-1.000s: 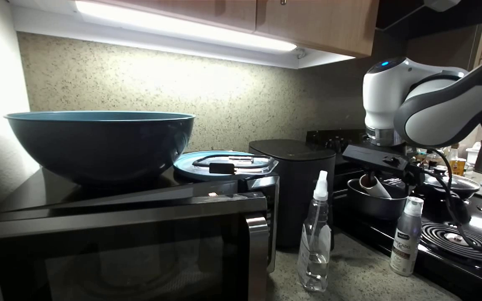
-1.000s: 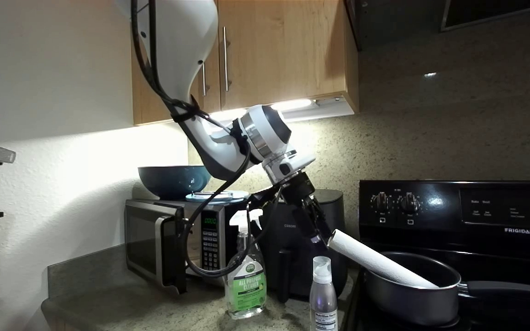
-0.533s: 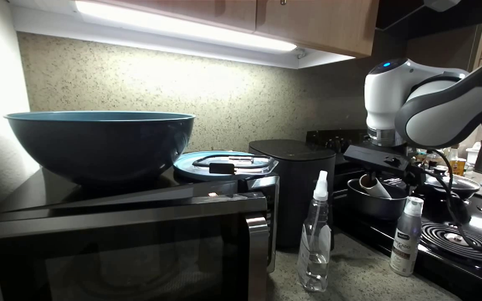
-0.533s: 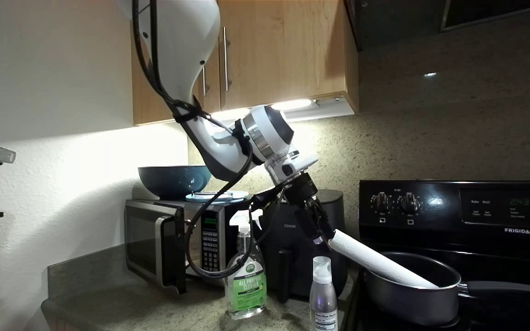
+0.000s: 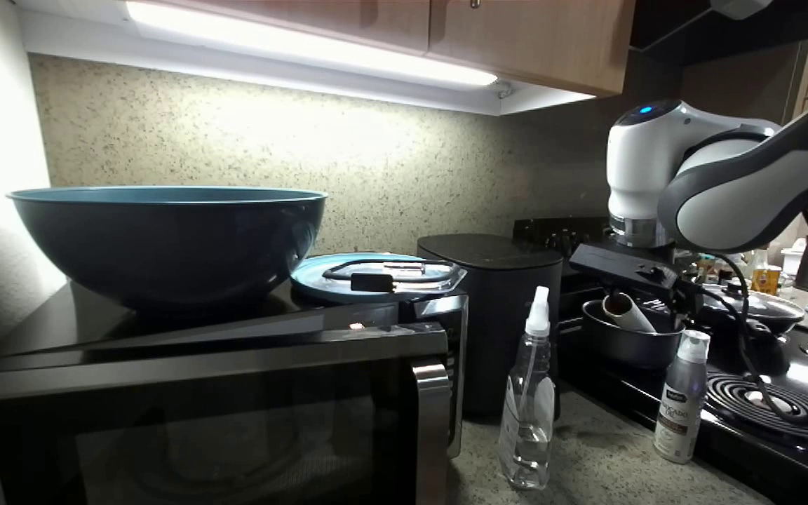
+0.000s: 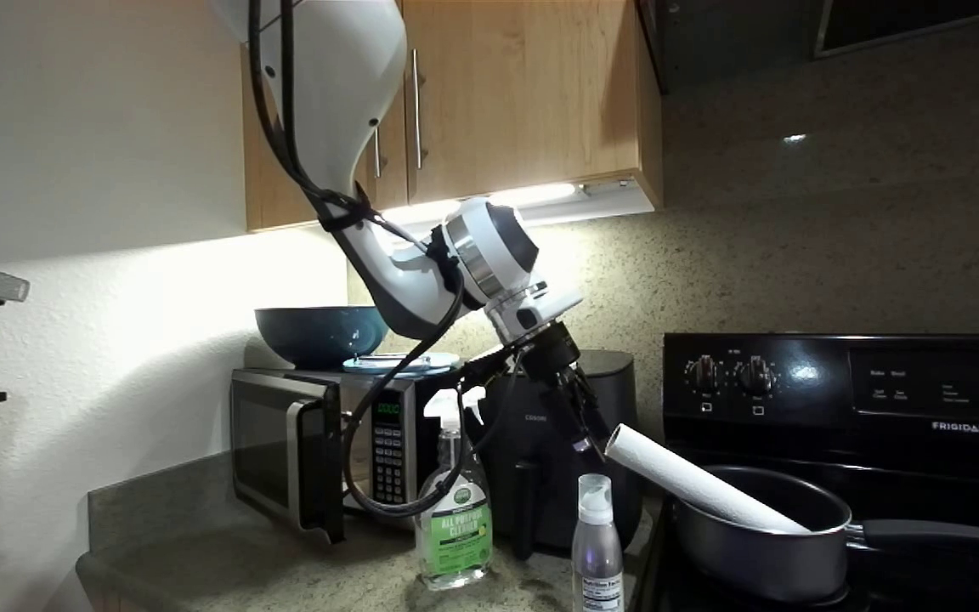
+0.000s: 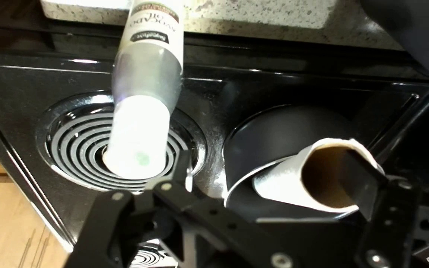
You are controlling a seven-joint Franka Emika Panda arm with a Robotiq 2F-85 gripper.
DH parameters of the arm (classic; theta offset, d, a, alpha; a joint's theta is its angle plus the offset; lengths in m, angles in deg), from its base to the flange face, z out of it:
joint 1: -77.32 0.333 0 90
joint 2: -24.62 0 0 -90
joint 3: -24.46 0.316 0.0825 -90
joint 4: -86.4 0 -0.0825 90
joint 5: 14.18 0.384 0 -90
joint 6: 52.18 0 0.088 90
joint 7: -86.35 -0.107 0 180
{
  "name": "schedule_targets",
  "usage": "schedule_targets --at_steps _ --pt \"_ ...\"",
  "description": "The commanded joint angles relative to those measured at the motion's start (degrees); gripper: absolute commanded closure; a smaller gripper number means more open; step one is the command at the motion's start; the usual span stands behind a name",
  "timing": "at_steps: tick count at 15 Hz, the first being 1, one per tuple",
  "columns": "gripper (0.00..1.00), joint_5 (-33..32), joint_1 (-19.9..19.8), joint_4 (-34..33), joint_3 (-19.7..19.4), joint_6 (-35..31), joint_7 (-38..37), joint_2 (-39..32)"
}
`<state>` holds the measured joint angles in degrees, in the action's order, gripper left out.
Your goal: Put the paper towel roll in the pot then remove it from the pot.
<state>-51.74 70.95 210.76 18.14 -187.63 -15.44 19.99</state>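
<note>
The paper towel roll [image 6: 702, 484] is a white tube leaning in the black pot [image 6: 761, 565]. Its lower end is inside the pot and its upper end sticks out over the rim. The roll [image 5: 630, 313] and pot [image 5: 632, 348] also show in an exterior view. In the wrist view the roll [image 7: 285, 186] shows its open brown end, above the pot [image 7: 274, 130]. My gripper [image 7: 268, 163] is open, fingers wide apart. One finger [image 7: 361, 182] overlaps the roll's open end; I cannot tell if it is inside. The other finger [image 7: 181, 163] is well clear of the roll.
A white-capped spray can [image 7: 147, 74] stands close to the gripper, at the stove's edge. A clear spray bottle [image 6: 455, 527] and a black air fryer [image 5: 488, 322] are nearby. A microwave [image 6: 285, 442] with its door ajar has a big teal bowl [image 5: 165, 245] on top.
The gripper shifted very slightly toward the roll, then back a little. The roll and pot have not moved.
</note>
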Motion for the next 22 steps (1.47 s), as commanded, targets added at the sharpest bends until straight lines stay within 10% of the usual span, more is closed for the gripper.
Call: schedule_targets --at_steps 1,22 --pt "0.00 -0.1 0.8 -0.7 -0.4 -2.7 0.5 -0.7" --pt "0.00 -5.5 1.0 -3.6 -3.5 -7.2 -3.9 -3.3"
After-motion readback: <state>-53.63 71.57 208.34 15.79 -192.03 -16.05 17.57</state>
